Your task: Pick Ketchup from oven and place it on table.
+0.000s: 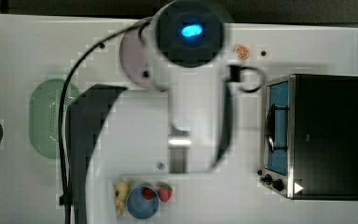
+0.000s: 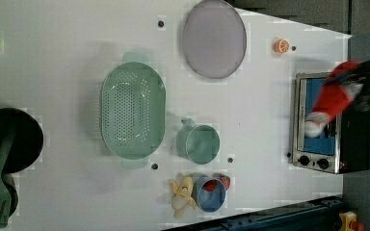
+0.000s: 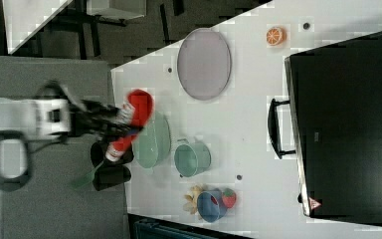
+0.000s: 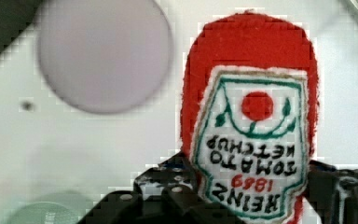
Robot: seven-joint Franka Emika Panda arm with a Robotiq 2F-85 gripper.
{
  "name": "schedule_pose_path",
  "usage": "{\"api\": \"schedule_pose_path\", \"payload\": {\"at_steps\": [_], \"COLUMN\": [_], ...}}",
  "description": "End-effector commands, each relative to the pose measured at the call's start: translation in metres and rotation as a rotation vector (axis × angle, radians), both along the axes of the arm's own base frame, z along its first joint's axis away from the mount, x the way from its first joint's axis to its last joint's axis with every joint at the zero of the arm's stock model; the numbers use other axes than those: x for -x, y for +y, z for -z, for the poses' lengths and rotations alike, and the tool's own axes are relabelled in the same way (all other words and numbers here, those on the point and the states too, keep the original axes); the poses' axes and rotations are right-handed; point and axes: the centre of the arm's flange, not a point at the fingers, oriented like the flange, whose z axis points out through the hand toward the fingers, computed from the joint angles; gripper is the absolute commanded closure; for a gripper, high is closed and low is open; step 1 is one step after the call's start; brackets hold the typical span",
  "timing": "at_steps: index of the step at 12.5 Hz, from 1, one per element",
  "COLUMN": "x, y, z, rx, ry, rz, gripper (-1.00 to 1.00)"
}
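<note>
Plenty of bare white table [image 4: 121, 140] under me right now. I've got my gripper [image 4: 249, 196] clamped on the Ketchup [image 4: 251, 116], jaws about midway apart, holding it in the air clear of the oven [image 2: 325, 126], near the purple plate's [image 4: 103, 53] edge.
</note>
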Motion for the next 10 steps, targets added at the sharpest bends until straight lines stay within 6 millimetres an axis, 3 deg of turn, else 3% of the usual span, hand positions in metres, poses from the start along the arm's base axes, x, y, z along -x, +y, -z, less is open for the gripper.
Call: {"api": "schedule_pose_path", "payload": {"at_steps": [1, 6, 10], "x": [0.015, 0.040, 0.041], "y": [-0.012, -0.023, -0.026], "z": [0.069, 0.218, 0.286], "rx": [0.026, 0.045, 0.063], "ry": [0.073, 0.061, 0.045], "rz": [0.182, 0.208, 0.211], "gripper": [-0.29, -0.29, -0.29]}}
